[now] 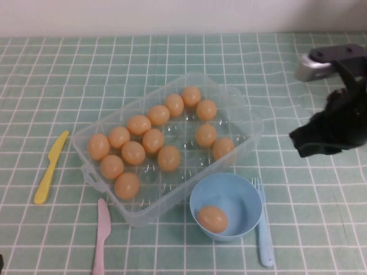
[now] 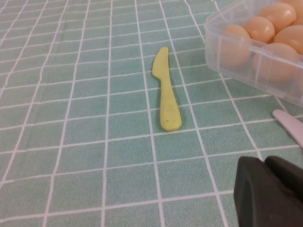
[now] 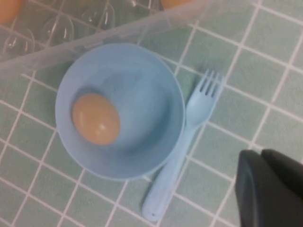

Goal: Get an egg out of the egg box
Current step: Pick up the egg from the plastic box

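The clear plastic egg box [image 1: 241,114] sits mid-table and holds several orange-tan eggs [image 1: 152,140] in its dimples. One egg [image 1: 212,219] lies apart in a light-blue bowl [image 1: 235,192] at the box's front right corner; the egg [image 3: 96,118] and the bowl [image 3: 147,85] also show in the right wrist view. My right gripper [image 1: 311,146] hangs above the table right of the box and bowl, shut and empty [image 3: 261,155]. My left gripper [image 2: 265,163] is shut and empty, low over the table front left, well away from the box.
A yellow plastic knife [image 1: 50,167] lies left of the box, also in the left wrist view [image 2: 165,90]. A pink knife [image 1: 102,235] lies in front of the box. A light-blue fork [image 1: 264,229] lies right of the bowl [image 3: 182,151].
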Action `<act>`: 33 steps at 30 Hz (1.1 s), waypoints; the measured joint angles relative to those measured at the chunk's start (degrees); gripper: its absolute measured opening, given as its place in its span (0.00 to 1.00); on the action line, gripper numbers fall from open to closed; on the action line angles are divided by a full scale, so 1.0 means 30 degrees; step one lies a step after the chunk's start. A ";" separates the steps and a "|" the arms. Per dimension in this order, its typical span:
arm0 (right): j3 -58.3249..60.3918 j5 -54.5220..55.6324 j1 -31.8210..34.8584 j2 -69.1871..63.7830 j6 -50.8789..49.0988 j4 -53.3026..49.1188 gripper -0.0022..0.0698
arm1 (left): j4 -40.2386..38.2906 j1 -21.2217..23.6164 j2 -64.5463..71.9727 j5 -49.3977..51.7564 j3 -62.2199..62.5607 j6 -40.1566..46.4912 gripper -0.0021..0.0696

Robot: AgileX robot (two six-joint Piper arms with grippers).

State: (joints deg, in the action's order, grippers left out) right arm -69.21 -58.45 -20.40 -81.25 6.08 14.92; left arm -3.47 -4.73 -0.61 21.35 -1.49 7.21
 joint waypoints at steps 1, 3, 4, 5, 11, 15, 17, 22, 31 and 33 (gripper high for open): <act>-0.0848 -0.0103 -0.0411 -0.0798 0.0000 -0.0261 0.01 | 0.0000 0.0000 0.0000 0.0000 0.0000 0.0000 0.03; -0.2478 -0.0543 -0.1049 -0.2193 0.0000 -0.0677 0.01 | 0.0000 0.0000 0.0000 0.0000 0.0000 0.0000 0.03; -0.3417 -0.0819 -0.1356 -0.2945 0.0000 -0.0887 0.01 | 0.0000 0.0000 0.0000 0.0000 0.0000 0.0000 0.03; -0.4176 -0.1104 -0.1637 -0.3530 0.0000 -0.1022 0.02 | 0.0000 0.0000 0.0000 0.0000 0.0000 0.0000 0.03; -0.9597 -0.3219 -0.2657 -0.7488 0.0000 -0.1409 0.24 | 0.0000 0.0000 0.0000 0.0000 0.0000 0.0000 0.03; -1.2719 -0.3954 -0.3058 -0.9912 -0.0089 -0.1409 0.51 | 0.0000 0.0000 0.0000 0.0000 0.0000 0.0000 0.03; -1.3945 -0.3999 -0.3164 -1.0970 -0.0649 -0.1409 0.60 | 0.0000 0.0000 0.0000 0.0000 0.0000 0.0000 0.03; -1.5767 -0.4047 -0.3197 -1.2991 -0.2156 -0.1721 0.66 | 0.0000 0.0000 0.0000 0.0000 0.0000 0.0000 0.03; -1.6057 -0.4060 -0.3197 -1.4005 -0.2496 -0.2314 0.68 | 0.0000 0.0000 0.0000 0.0000 0.0000 0.0000 0.03; -1.6092 -0.4060 -0.3197 -1.4158 -0.2496 -0.2541 0.71 | 0.0000 0.0000 0.0000 0.0000 0.0000 0.0000 0.03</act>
State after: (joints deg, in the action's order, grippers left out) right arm -117.48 -70.63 -29.99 -123.72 -1.41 7.30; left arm -3.47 -4.73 -0.61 21.35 -1.49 7.21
